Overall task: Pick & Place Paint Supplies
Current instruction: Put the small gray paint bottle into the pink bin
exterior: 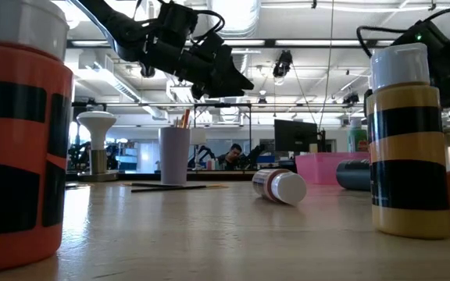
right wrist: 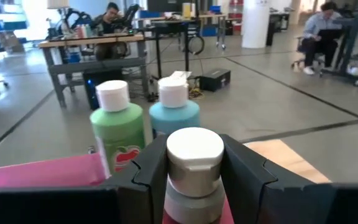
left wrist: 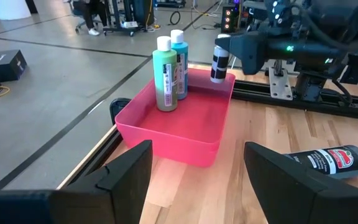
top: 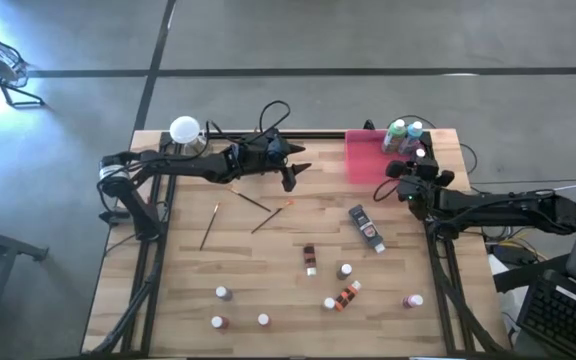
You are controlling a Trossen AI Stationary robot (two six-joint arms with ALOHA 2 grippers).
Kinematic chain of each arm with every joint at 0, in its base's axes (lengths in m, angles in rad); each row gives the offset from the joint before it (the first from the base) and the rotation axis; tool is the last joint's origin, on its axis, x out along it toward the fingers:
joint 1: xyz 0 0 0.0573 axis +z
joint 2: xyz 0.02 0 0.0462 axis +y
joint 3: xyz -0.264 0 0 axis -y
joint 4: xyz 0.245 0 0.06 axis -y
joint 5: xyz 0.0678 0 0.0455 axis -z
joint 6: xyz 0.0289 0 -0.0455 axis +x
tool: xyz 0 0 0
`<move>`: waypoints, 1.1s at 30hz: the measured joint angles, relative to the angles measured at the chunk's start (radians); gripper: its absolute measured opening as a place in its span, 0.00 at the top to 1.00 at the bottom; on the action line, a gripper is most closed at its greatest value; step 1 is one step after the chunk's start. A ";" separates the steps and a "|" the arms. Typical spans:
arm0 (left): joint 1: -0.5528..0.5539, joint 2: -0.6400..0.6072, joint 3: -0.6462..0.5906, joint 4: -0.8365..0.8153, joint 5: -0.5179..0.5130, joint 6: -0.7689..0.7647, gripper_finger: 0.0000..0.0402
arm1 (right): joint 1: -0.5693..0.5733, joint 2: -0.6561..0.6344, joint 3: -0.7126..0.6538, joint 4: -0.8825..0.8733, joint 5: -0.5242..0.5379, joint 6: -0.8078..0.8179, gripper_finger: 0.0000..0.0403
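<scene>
The right hand (top: 420,160) was clamped on a white-capped bottle (right wrist: 194,168), holding it upright over the pink tray (top: 366,160) at the table's (top: 268,270) back right corner. 2 bottles already stood in the tray, a green one (left wrist: 165,74) and a blue one (left wrist: 179,65) just beside it. The left hand (top: 289,178) hung above the table's back middle with its fingers apart and nothing between them. A dark tube (top: 366,228), thin brushes (top: 253,203) and several small bottles (top: 310,258) lay scattered across the table.
</scene>
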 joint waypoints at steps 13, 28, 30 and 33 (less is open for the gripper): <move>0.000 0.000 0.000 0.048 0.007 0.000 0.35 | -0.061 0.125 -0.020 0.091 -0.004 0.088 0.72; 0.000 0.001 0.000 0.067 0.009 0.005 0.35 | -0.113 0.420 0.061 0.230 0.004 0.051 0.72; 0.000 0.001 0.000 0.067 0.009 0.005 0.35 | -0.137 0.459 0.078 0.232 -0.004 0.071 0.72; 0.000 0.001 0.000 0.067 0.010 0.005 0.35 | -0.172 0.520 0.108 0.234 -0.034 0.100 0.68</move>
